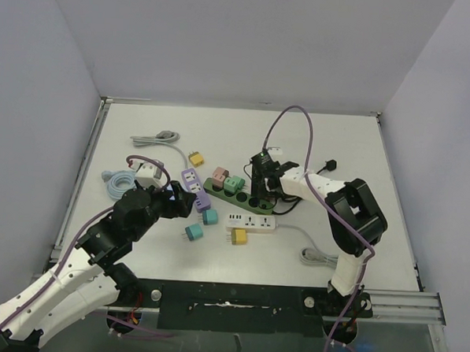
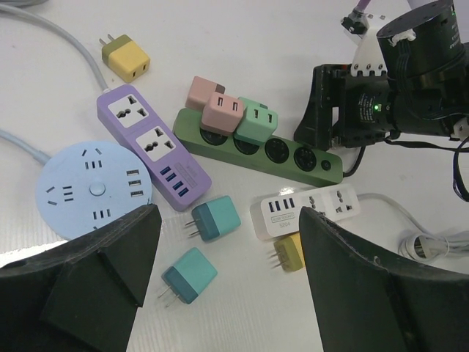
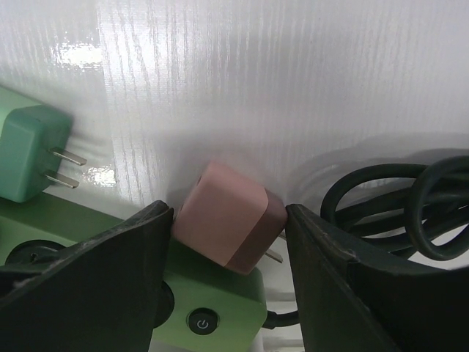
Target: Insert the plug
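In the right wrist view, a pink plug [image 3: 223, 224] with a darker prong end sits tilted between my right gripper's [image 3: 229, 220] fingers, and both pads touch it. It hangs over the button end of the green power strip [image 3: 220, 293], its prongs pointing right past the strip's end. From the top view the right gripper [image 1: 260, 177] stands over that end of the green power strip [image 1: 218, 195] and hides the plug. My left gripper [image 2: 229, 242] is open and holds nothing above loose plugs on the table.
A pink plug [image 2: 220, 110] and a green plug [image 2: 256, 121] sit on the green strip [image 2: 293, 158], with another of each lying behind it. Nearby lie a purple strip [image 2: 150, 143], a round blue hub [image 2: 88, 191], a white strip [image 2: 308, 209], two teal plugs [image 2: 216, 218] and yellow plugs [image 2: 126, 57]. A black cord [image 3: 396, 205] coils at the right.
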Controlling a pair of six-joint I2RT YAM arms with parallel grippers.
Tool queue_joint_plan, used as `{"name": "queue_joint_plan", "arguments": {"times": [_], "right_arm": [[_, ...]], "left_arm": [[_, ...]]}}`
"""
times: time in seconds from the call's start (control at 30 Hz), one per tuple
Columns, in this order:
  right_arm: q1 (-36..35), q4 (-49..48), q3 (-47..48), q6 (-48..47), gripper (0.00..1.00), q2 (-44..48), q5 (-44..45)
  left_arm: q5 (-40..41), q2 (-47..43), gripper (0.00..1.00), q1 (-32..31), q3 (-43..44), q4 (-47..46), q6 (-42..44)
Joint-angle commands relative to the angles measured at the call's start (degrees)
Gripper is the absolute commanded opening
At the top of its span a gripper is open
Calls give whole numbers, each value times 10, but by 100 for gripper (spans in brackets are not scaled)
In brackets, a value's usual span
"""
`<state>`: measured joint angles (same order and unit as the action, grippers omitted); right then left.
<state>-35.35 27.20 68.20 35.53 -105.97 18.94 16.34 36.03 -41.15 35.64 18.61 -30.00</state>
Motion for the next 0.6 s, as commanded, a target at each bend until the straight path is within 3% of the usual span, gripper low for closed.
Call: {"name": "queue_joint_plan", "arguments": {"times": [0.0,0.17,0.37,0.57], "right_arm": [[11,-17,12,17,56,6,-9],[19,-53,-7,27,44,35,-16],[25,-142,-76,67,45,142,-61],[7,-255,-162,199,47,260,-129]], "left_arm": [[-17,-3,75,3,-5,-48,-14],[-32,5,75,3,-13,-64,-26],[-63,26,75,2,-30,-116,-52],[-120,72,75,1,-57,-241,-81]]}}
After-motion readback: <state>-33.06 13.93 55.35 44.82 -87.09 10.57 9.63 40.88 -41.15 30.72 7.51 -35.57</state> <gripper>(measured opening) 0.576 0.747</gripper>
